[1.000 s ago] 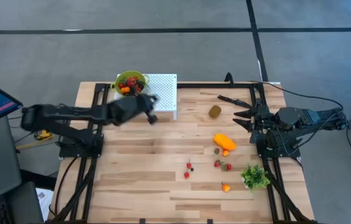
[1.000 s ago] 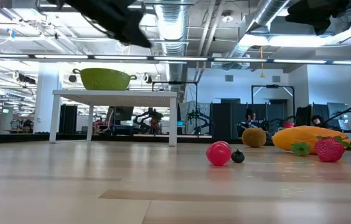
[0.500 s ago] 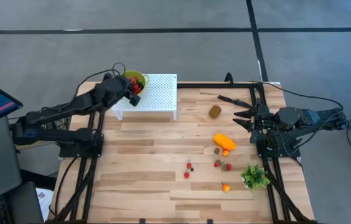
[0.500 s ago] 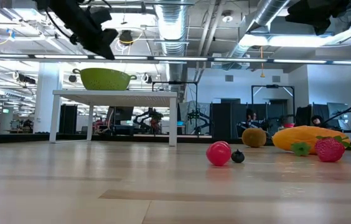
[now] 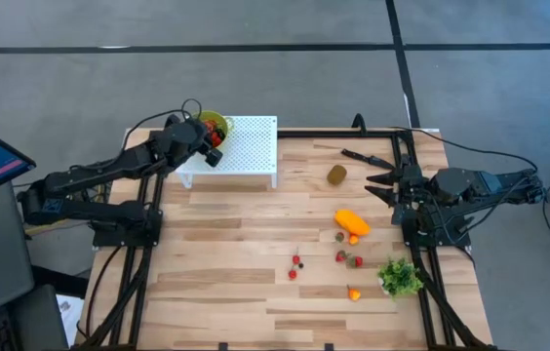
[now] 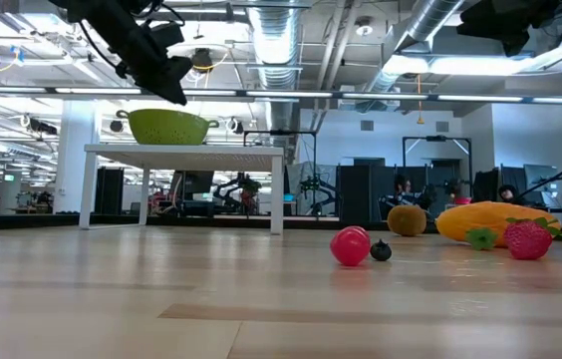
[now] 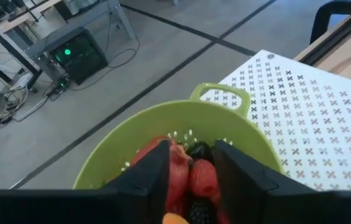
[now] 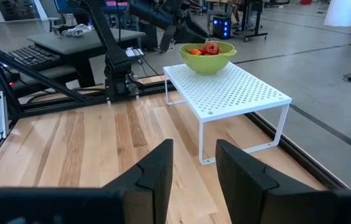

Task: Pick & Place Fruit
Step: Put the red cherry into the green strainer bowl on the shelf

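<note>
So the left gripper (image 5: 214,143) is hanging right over the green colander (image 5: 218,121), which sits on the far left corner of the white perforated rack (image 5: 251,146) at roughly 11 o'clock on the wooden surface (image 5: 226,273). From the left wrist view its jaws are apart with nothing between them, and you look at a slant past them at the red and dark berries (image 7: 191,174) piled in the colander.

The rest of the fruit is out on the surface. The kiwi (image 5: 336,175) sits alone around 1 o'clock, near the black knife (image 5: 365,156). The elongated orange fruit (image 5: 352,222) is at about 3 o'clock, with a few strawberries (image 5: 349,259) near it towards the front. A red berry (image 5: 294,274) and a small dark one (image 5: 296,260) lie more central, around 5 o'clock, and a tiny orange piece (image 5: 353,292) sits just beside the green leafy bunch (image 5: 399,277).

The right gripper (image 5: 380,182) is parked at the right edge, 2 to 3 o'clock, jaws apart and empty
</note>
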Tool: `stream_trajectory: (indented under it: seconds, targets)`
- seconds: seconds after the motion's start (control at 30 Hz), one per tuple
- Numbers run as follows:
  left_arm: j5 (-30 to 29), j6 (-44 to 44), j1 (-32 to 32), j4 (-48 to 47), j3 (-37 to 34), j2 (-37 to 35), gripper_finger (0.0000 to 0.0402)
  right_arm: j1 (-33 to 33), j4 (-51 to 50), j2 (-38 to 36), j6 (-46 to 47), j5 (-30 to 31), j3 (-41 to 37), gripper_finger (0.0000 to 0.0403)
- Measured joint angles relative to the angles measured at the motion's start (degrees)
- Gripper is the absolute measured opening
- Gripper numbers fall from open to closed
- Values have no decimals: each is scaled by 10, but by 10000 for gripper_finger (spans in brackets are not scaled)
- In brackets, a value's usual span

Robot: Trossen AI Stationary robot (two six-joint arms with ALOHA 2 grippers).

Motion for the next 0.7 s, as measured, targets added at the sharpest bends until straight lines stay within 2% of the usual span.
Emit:
stream_trajectory:
  seconds: [0.2,0.37,0.7]
  targets:
    - [0,-14,-1,3,0,3,168,0,0,0,0,0,0,116]
    - [6,-17,-20,3,0,3,190,0,0,0,0,0,0,116]
    - [7,-17,-144,43,0,3,198,0,0,0,0,0,0,116]
